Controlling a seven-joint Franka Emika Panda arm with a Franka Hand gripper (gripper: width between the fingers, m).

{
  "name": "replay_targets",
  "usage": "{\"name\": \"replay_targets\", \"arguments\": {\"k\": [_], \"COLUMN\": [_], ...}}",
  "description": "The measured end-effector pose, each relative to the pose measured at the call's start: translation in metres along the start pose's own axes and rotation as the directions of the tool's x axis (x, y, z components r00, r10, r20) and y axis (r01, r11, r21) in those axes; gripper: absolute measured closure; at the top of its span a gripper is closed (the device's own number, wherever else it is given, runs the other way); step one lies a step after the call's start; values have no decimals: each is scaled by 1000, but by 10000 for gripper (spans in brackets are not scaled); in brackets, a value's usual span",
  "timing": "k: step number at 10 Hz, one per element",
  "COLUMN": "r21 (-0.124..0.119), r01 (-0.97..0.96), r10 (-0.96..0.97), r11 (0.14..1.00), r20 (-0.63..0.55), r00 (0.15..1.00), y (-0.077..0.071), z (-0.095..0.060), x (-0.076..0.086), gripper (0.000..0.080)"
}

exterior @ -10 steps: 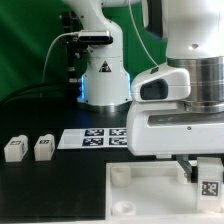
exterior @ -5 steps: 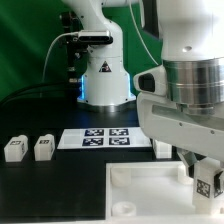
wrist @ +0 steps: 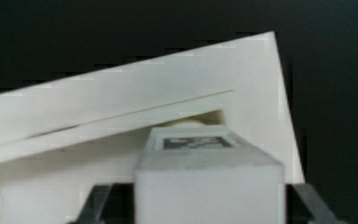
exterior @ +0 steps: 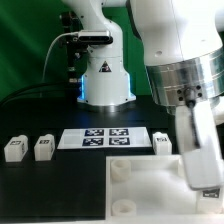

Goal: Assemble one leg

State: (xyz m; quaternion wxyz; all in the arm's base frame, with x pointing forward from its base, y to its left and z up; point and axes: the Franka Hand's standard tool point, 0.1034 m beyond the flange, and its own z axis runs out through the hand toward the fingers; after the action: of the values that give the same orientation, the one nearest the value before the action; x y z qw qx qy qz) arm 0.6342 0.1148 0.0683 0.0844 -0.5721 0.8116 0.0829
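My gripper point(exterior: 206, 186) is shut on a white leg point(exterior: 208, 190) with its tag facing outward, at the right corner of the large white tray-like piece point(exterior: 140, 195). In the wrist view the leg point(wrist: 202, 178) sits between my dark fingers point(wrist: 101, 203), tag up, over the tray piece point(wrist: 123, 105) near a round corner socket. Two more legs point(exterior: 14, 148) point(exterior: 43, 147) stand at the exterior view's left. Another leg point(exterior: 162, 142) stands beside the marker board.
The marker board point(exterior: 105, 138) lies behind the tray piece. The arm's white base point(exterior: 103, 75) stands at the back. My own arm fills the exterior view's right side. The table is black.
The wrist has turned and tilted above the tray's right corner. The held leg stays at about the same spot, slightly lower. The leg beside the marker board is now uncovered.
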Motion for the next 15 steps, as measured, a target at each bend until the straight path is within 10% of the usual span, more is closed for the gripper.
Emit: {"name": "replay_targets", "arguments": {"k": [4,8,11,15], "r21": [7,0,-1,-8], "r01": [-129,-78,-47,-46], "r10": [129,78,47,46], "r11": [992,997,999,999], "r20": [-18,-17,12,10], "r00": [992,997,999,999], "y": [-2,6,12,9], "z": [-2,-5,-41,-38], "x": [6,3,-18,-19], "gripper": [504,166,151,151]}}
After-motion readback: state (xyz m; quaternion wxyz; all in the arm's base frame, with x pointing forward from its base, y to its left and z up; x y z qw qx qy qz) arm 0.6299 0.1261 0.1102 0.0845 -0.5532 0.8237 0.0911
